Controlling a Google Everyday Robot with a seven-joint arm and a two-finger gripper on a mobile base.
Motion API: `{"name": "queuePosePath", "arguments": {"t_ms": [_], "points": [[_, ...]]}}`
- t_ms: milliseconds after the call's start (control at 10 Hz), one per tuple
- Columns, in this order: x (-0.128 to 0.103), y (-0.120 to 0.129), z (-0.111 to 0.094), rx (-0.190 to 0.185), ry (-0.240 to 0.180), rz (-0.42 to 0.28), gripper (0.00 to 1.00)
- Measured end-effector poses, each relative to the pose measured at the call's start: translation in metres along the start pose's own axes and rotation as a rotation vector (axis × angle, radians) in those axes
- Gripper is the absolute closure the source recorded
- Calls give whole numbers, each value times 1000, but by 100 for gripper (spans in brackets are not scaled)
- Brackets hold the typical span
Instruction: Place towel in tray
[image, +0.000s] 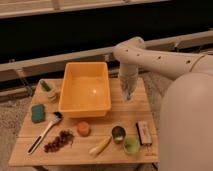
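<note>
The orange-yellow tray (84, 107) stands at the back middle of the wooden table (137, 112) and holds nothing. My gripper (127, 96) points down just right of the tray's right wall, above the table. A pale grey towel (127, 80) hangs bunched from it in a narrow tapering shape, clear of the table top. The gripper is shut on the towel, which is outside the tray. The white arm (160, 57) reaches in from the right.
On the table are a teal sponge (37, 112), a white-headed brush (45, 132), dark grapes (57, 141), an orange (83, 128), a banana (100, 146), a metal can (118, 133), a green cup (131, 145), a dark bar (144, 132) and a green item (47, 88) at the back left.
</note>
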Motion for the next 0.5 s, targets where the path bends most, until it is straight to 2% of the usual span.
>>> {"name": "queuePosePath", "arguments": {"t_ms": [200, 500], "points": [[-11, 41, -20, -15, -35, -77, 100], [-26, 111, -20, -41, -61, -207, 100]]}}
